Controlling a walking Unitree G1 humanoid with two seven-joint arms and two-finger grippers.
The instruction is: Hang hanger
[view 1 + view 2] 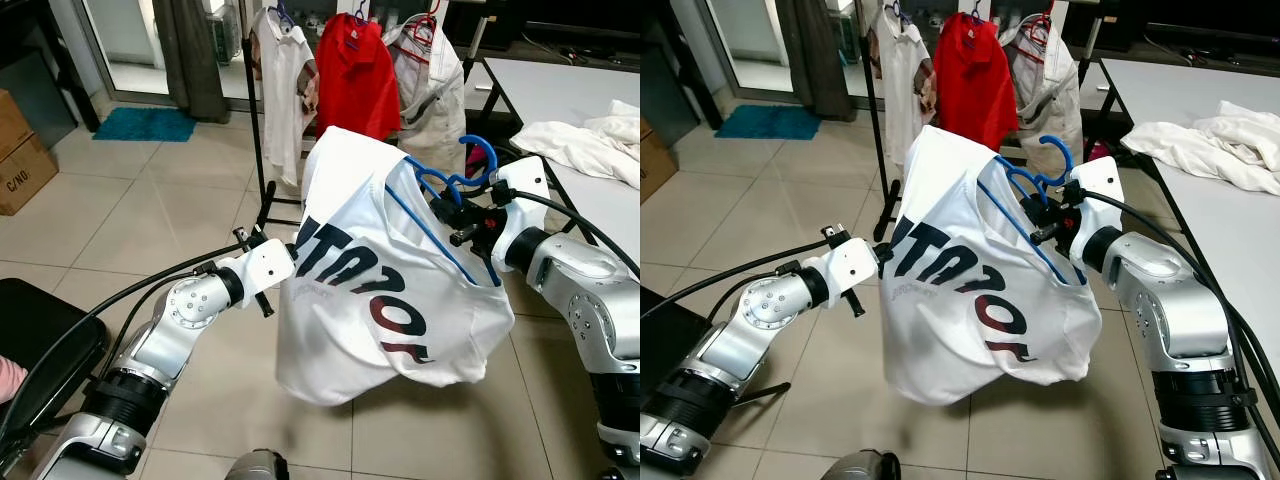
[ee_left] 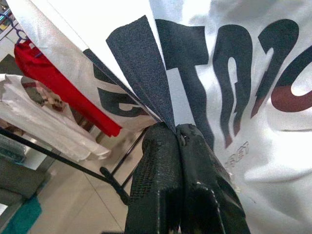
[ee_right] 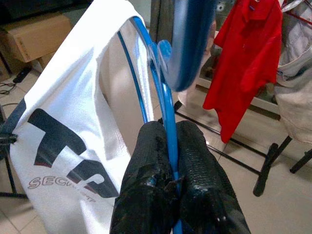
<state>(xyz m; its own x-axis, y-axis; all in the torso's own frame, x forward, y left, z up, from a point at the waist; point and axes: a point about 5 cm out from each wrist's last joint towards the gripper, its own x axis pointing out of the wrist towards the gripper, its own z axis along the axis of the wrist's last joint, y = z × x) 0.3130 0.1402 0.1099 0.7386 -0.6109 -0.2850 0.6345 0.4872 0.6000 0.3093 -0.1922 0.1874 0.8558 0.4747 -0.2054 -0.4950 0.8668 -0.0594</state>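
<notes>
Holding the blue hanger (image 1: 455, 185) tight, the right gripper (image 3: 168, 161) carries the white T-shirt (image 1: 375, 290) on it. The left gripper (image 2: 178, 141) pinches the shirt's edge. The clothes rack (image 1: 255, 120) is near; hanging is not done.

1. Bright, even indoor light; daylight enters from the far-left doorway (image 1: 130, 40).
2. Mild glare whitens the table (image 1: 560, 90) at far right.
3. Floor shadows are soft.
4. Head views are sharp; the right wrist view blurs the hanger's top.

blue hanger (image 1: 455, 180) 1 | hung garments on rack (image 1: 258, 120) 3 | cardboard boxes (image 1: 20, 155) 2
</notes>
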